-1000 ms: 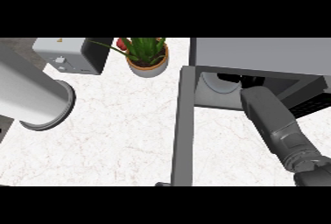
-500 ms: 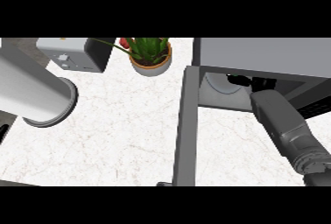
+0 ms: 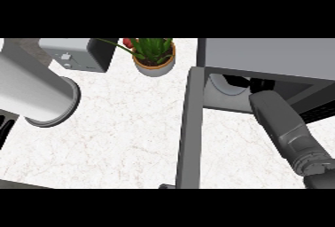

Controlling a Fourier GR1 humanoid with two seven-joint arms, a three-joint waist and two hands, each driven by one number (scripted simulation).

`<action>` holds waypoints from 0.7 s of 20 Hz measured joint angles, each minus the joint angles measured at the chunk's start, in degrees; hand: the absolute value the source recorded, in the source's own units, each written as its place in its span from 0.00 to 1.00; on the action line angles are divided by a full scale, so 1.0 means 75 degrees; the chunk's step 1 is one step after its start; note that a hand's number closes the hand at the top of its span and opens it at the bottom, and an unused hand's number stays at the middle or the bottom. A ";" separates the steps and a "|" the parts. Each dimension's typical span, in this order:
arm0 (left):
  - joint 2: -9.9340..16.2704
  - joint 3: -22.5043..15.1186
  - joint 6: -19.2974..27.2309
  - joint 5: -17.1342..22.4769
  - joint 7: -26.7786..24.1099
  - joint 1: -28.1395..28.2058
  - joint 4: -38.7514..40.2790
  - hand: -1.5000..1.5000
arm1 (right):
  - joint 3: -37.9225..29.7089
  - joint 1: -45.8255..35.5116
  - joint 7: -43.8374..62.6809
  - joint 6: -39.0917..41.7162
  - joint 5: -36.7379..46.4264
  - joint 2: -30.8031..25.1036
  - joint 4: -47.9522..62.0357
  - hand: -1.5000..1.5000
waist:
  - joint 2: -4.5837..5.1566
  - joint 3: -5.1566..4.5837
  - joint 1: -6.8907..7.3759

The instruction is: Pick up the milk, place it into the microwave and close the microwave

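At the far left a thick light-grey cylindrical object stands on the white marbled tabletop (image 3: 124, 133) on its round base. Behind it, near the top edge, stands a silver box-shaped toaster (image 3: 75, 54), and just to its right a terracotta pot with a green leafy plant (image 3: 154, 55). Right of centre, the dark-grey open door (image 3: 189, 128) of the grey microwave (image 3: 268, 57) runs down the view. Inside the cavity a pale round plate peeks out. The right dark-grey forearm (image 3: 285, 128) reaches into the opening; the right robot hand shows inside, but its grasp cannot be told.
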 measured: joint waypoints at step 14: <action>-0.0008 -0.0115 -0.0116 -0.0245 -0.0293 -0.0127 0.0393 0.00 | 0.0187 -0.0179 0.0159 -0.0127 0.0257 0.0319 0.0006 0.00 | -0.0038 -0.0008 0.0010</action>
